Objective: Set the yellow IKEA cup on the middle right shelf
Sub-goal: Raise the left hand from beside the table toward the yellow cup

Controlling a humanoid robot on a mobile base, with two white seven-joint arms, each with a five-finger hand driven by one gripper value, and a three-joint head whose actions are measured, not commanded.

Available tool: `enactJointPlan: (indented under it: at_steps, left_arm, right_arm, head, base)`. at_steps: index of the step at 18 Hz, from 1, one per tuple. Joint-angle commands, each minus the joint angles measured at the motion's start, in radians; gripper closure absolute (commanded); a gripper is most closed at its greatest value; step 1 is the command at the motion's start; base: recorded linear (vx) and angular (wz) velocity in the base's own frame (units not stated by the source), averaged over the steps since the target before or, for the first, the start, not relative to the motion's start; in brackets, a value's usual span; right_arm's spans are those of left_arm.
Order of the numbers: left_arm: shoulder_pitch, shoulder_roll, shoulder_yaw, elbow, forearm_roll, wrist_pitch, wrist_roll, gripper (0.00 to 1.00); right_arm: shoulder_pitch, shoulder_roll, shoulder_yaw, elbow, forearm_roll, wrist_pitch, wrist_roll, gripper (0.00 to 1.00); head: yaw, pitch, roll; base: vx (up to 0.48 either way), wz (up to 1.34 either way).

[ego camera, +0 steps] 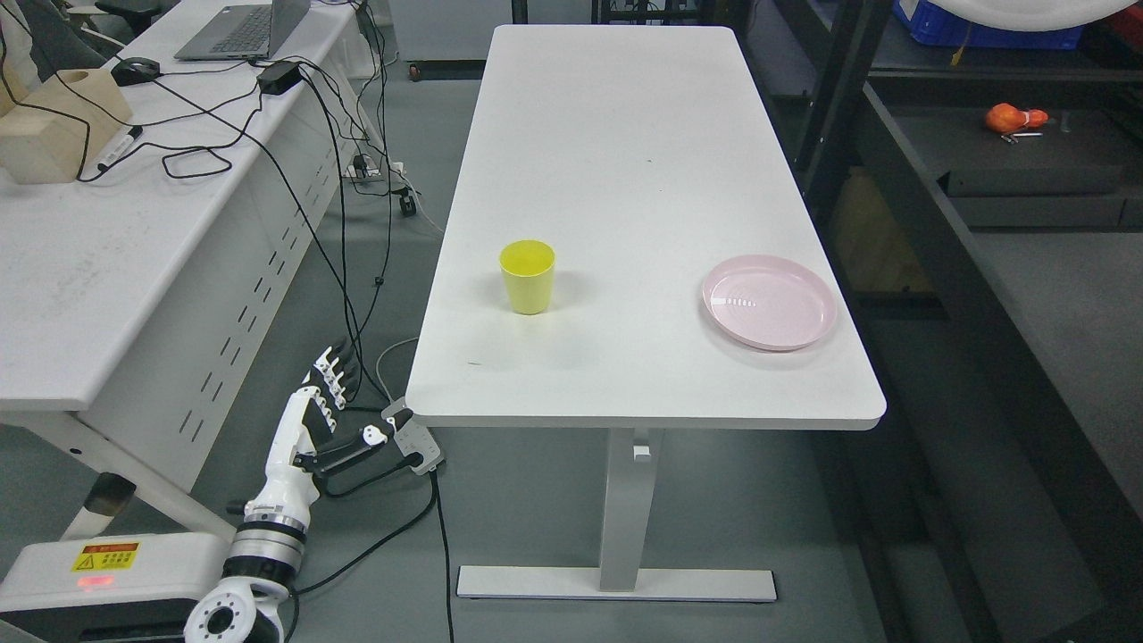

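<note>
Nothing done yet; the yellow cup [527,277] stands on the table [625,161]; the left hand [326,415], fingers relaxed and empty, is to the left.

Yellow cup [527,277] clear all round; pink plate [769,301] well right.

Laptop [243,29] (upper part) beyond frame

The cup [527,277] is being carried upright by the bench [625,161], left of the middle and toward the near edge. The plate [769,301] is being carried well to the cup's right, near the bench's right edge. The left hand [329,406] is being held just left of the bench's near left corner, apart from both. A second bench [107,259] with a laptop [241,31] on it is being seen at the left, shelving [1027,179] at the right.
</note>
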Motion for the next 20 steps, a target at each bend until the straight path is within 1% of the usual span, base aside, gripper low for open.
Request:
enactJointPlan:
  at_steps: [1,4,8,11,20]
  left_arm:
    - [-0.006,-0.004,-0.001,0.013,0.0,0.0,0.0,0.01]
    - [-0.009,-0.004,0.001,0.015,0.0,0.0,0.0,0.01]
    - [-0.057,0.007,0.031,0.062,0.0,0.0,0.0,0.01]
    - [-0.061,-0.005,0.022,0.059,0.0,-0.003,0.0,0.01]
    - [-0.072,-0.005,0.021,0.065,0.0,-0.004,0.0,0.01]
  right_arm:
    - [0.014,-0.017,0.017,0.0,-0.025,0.001,-0.001,0.01]
    - [0.014,-0.017,0.017,0.0,-0.025,0.001,-0.001,0.01]
    - [0.014,-0.017,0.017,0.0,-0.025,0.001,-0.001,0.01]
    - [0.014,-0.017,0.017,0.0,-0.025,0.001,-0.001,0.01]
    - [0.014,-0.017,0.017,0.0,-0.025,0.001,-0.001,0.01]
  head:
    - [0.0,0.0,0.0]
    - [0.0,0.0,0.0]
    - [0.0,0.0,0.0]
    - [0.0,0.0,0.0]
    - [0.0,0.0,0.0]
  base:
    - [0.0,0.0]
    - [0.0,0.0]
    - [0.0,0.0]
    - [0.0,0.0]
    - [0.0,0.0]
